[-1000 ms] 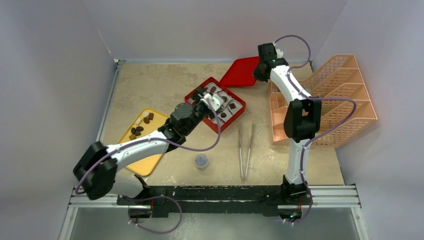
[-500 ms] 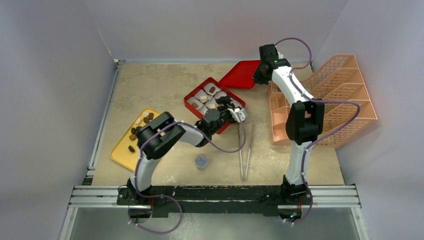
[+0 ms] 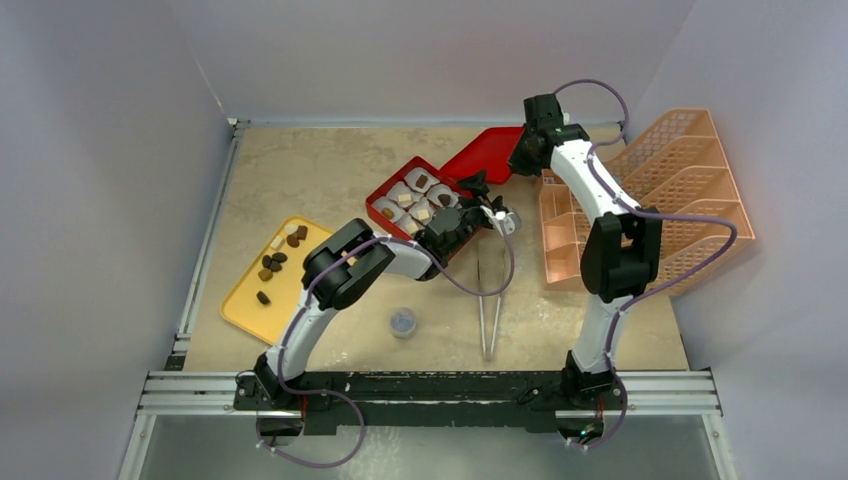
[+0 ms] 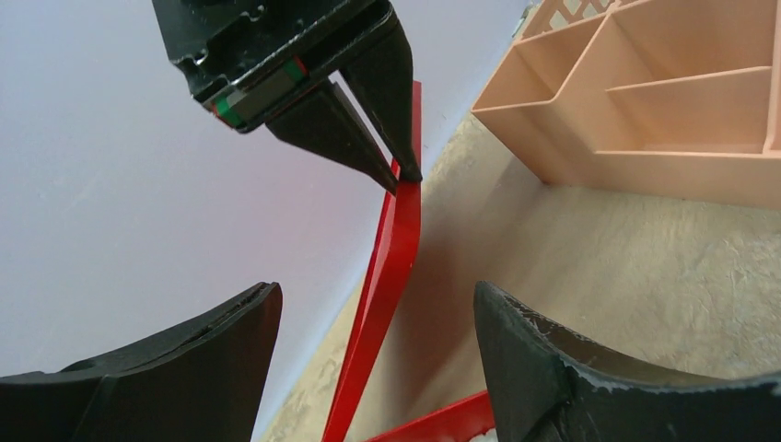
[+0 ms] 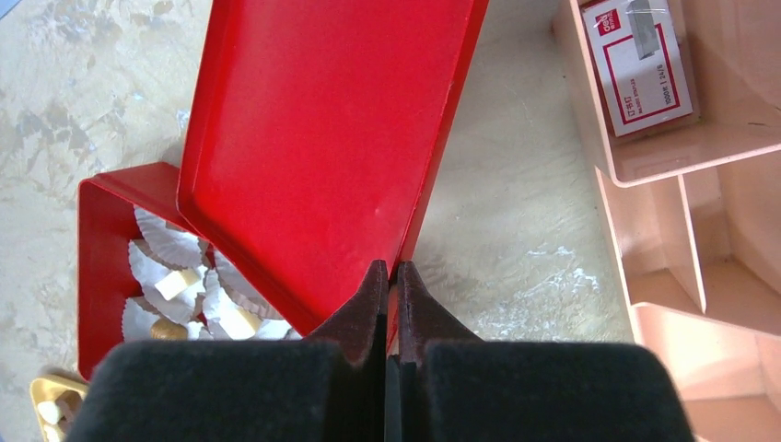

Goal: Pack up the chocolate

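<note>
Left gripper (image 3: 478, 188) now beyond the box (image 3: 373, 206) (jaws apart); right gripper (image 5: 388, 269) tight on lid (image 5: 322, 138).

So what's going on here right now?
The right gripper is shut on the edge of the red lid, holding it tilted up by the box. The left gripper is open near the lid's edge, holding nothing. Some chocolates sit in the box's liners; others lie on the tray.
</note>
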Available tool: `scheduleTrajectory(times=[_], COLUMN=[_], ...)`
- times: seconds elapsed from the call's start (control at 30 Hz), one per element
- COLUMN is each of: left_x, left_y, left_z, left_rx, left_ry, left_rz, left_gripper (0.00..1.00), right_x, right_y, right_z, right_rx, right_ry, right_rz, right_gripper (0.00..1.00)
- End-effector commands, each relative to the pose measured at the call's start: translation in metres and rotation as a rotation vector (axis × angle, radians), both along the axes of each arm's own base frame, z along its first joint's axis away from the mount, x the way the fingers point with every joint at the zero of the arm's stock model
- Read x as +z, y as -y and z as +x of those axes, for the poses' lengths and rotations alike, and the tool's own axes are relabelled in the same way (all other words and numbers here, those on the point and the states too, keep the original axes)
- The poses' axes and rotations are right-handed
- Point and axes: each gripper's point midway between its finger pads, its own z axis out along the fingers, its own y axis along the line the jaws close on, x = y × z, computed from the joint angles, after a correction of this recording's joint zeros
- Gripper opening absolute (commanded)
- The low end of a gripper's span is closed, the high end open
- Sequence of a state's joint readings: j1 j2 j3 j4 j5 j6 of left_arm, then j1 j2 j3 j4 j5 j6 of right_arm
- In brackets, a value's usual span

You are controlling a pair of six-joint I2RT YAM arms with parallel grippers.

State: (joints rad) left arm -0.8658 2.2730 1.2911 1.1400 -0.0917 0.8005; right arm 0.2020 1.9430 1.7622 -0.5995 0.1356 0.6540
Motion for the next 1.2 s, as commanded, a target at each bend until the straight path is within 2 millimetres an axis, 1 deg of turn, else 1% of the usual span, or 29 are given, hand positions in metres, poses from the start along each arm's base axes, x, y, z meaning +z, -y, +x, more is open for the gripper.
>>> scheduleTrajectory(times=[0.0,0.13,0.2,0.23,0.27,0.33,0.37,0.4,0.5,0.57,0.6,0.67,0.73,0.83,0.93,0.97,1.07,1.1,1.17], left_x=[0.006,-0.005,-0.007,-0.007,-0.006,-0.002,0.002,0.008,0.025,0.039,0.048,0.067,0.091,0.123,0.151,0.160,0.188,0.197,0.217], left_y=[0.015,0.024,0.029,0.032,0.034,0.037,0.036,0.035,0.033,0.029,0.028,0.025,0.020,0.009,-0.005,-0.010,-0.024,-0.028,-0.038], left_z=[0.006,0.015,0.020,0.023,0.026,0.030,0.031,0.031,0.030,0.031,0.031,0.028,0.025,0.016,0.006,0.002,-0.009,-0.012,-0.018], left_rx=[-0.022,-0.023,-0.020,-0.020,-0.019,-0.016,-0.011,-0.007,-0.001,0.012,0.014,0.018,0.027,0.028,0.032,0.032,0.029,0.027,0.021], left_ry=[0.062,0.063,0.070,0.077,0.083,0.096,0.104,0.113,0.141,0.152,0.162,0.182,0.202,0.213,0.226,0.231,0.241,0.241,0.233], left_rz=[0.032,0.068,0.084,0.091,0.097,0.090,0.081,0.073,0.055,0.024,0.007,-0.022,-0.079,-0.165,-0.233,-0.259,-0.336,-0.364,-0.428], left_gripper=[0.75,0.72,0.70,0.67,0.63,0.50,0.42,0.37,0.27,0.21,0.18,0.12,0.09,0.06,0.02,0.01,0.00,0.00,0.00], right_x=[0.031,0.032,0.033,0.034,0.035,0.038,0.040,0.042,0.058,0.074,0.085,0.104,0.128,0.179,0.227,0.238,0.265,0.266,0.278], right_y=[-0.011,-0.011,-0.011,-0.011,-0.011,-0.011,-0.011,-0.011,-0.013,-0.013,-0.012,-0.008,-0.009,0.002,0.010,0.012,0.018,0.020,0.024], right_z=[-0.006,-0.006,-0.007,-0.007,-0.006,-0.006,-0.006,-0.006,-0.005,-0.004,-0.003,-0.004,-0.009,-0.011,-0.019,-0.022,-0.037,-0.043,-0.056], right_rx=[0.069,0.082,0.083,0.084,0.088,0.101,0.104,0.107,0.127,0.129,0.123,0.108,0.107,0.098,0.114,0.131,0.171,0.187,0.209], right_ry=[0.068,0.075,0.075,0.079,0.083,0.090,0.092,0.094,0.133,0.172,0.198,0.232,0.273,0.410,0.559,0.593,0.678,0.694,0.746], right_rz=[0.033,0.029,0.029,0.029,0.026,0.019,0.017,0.016,0.018,0.022,0.022,0.017,0.034,-0.006,-0.054,-0.074,-0.140,-0.162,-0.198], right_gripper=[0.00,0.00,0.00,0.00,0.00,0.00,0.00,0.00,0.00,0.00,0.02,0.11,0.21,0.32,0.43,0.46,0.49,0.50,0.52])
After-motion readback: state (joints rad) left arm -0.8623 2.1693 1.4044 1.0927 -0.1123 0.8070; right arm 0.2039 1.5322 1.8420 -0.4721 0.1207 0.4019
